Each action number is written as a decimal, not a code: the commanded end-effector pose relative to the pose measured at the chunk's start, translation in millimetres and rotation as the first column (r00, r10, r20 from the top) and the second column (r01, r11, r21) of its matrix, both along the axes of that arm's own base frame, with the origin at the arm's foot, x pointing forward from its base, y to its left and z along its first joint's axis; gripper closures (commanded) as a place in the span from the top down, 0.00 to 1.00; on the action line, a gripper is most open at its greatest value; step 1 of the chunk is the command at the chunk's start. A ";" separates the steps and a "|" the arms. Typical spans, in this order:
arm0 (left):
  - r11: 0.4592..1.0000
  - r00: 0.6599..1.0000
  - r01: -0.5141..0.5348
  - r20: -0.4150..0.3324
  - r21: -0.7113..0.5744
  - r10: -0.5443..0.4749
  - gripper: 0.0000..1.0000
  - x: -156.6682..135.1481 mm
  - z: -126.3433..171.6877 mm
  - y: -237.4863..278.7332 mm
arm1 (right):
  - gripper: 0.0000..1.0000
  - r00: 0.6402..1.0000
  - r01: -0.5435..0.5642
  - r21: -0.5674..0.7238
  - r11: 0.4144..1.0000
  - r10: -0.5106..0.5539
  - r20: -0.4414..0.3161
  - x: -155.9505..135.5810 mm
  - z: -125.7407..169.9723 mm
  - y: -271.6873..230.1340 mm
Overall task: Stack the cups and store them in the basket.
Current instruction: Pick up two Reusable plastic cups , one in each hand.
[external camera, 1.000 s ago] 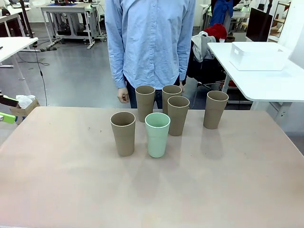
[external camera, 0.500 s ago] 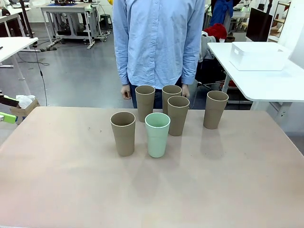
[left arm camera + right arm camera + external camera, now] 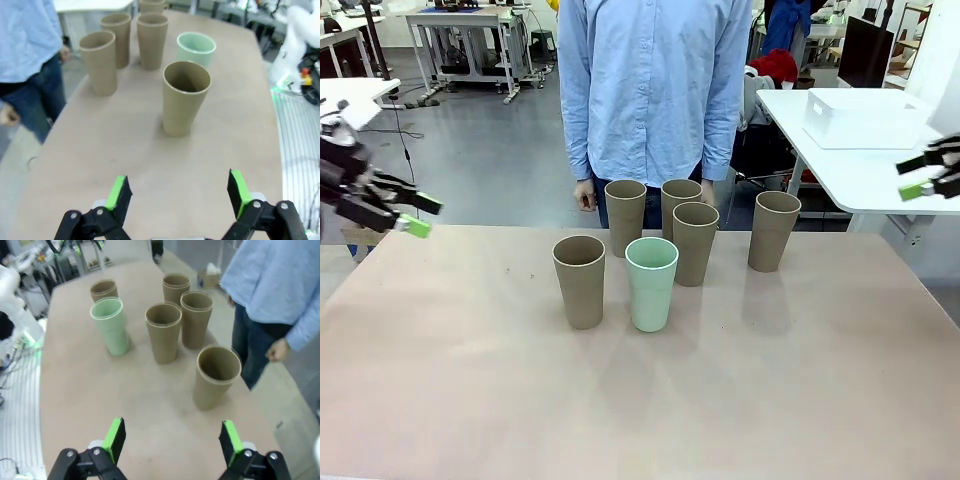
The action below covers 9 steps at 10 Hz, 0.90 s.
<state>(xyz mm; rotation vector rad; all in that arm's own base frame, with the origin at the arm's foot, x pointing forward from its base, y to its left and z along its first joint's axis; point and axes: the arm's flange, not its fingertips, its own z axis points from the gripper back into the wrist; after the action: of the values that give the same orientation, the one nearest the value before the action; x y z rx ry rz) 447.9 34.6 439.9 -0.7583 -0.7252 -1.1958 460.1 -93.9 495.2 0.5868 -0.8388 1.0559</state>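
Looking across the table (image 3: 440, 400) from the front, I see five tan cups (image 3: 580, 282) and one mint cup (image 3: 652, 285) standing upright and unstacked toward the far edge, with a person (image 3: 655, 90) behind them. The left gripper (image 3: 423, 215) hovers off the table's left edge, jaws spread. The right gripper (image 3: 912, 177) hangs at the right, jaws also spread. The basket (image 3: 865, 118) sits on a side table (image 3: 880, 175) (well apart from the cups).

From the left wrist, the green pads (image 3: 120, 190) stand wide apart with nothing between them.

From the right wrist, the fingers (image 3: 116, 436) are likewise wide apart above bare tabletop.
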 end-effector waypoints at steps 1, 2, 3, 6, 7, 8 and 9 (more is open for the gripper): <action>0.988 0.997 0.082 -0.001 -0.134 -0.082 1.00 28.2 -28.9 -7.0 | 1.00 0.994 -0.110 0.133 0.985 0.108 0.022 50.0 -34.3 -26.2; 0.969 0.993 0.121 0.013 -0.214 -0.121 1.00 37.0 -48.1 -13.1 | 1.00 0.990 -0.140 0.168 0.976 0.134 0.043 67.3 -56.8 -26.3; 0.948 0.986 0.169 0.040 -0.269 -0.165 1.00 42.9 -64.9 -16.6 | 1.00 0.990 -0.143 0.195 0.970 0.137 0.044 78.7 -78.1 -29.1; 0.892 0.965 0.259 0.051 -0.371 -0.258 1.00 55.1 -98.6 -31.8 | 1.00 0.983 -0.183 0.312 0.932 0.182 0.033 105.1 -124.6 -27.7; 0.891 0.962 0.256 0.006 -0.374 -0.274 1.00 48.1 -87.8 -27.6 | 1.00 0.989 -0.142 0.242 0.960 0.144 0.009 82.9 -119.5 -27.6; 0.913 0.972 0.229 0.036 -0.337 -0.231 1.00 45.4 -103.3 -32.0 | 1.00 0.989 -0.142 0.242 0.960 0.144 0.009 82.9 -119.5 -27.6; 0.913 0.972 0.229 0.036 -0.337 -0.231 1.00 45.4 -103.3 -32.0 | 1.00 0.989 -0.142 0.242 0.960 0.144 0.009 82.9 -119.5 -27.6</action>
<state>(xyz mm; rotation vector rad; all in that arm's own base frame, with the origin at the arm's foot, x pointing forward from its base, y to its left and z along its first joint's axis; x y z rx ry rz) 496.5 3.3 334.1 -1.1905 -0.8634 -1.2989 551.4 -125.7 368.3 0.8964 -0.9387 1.0915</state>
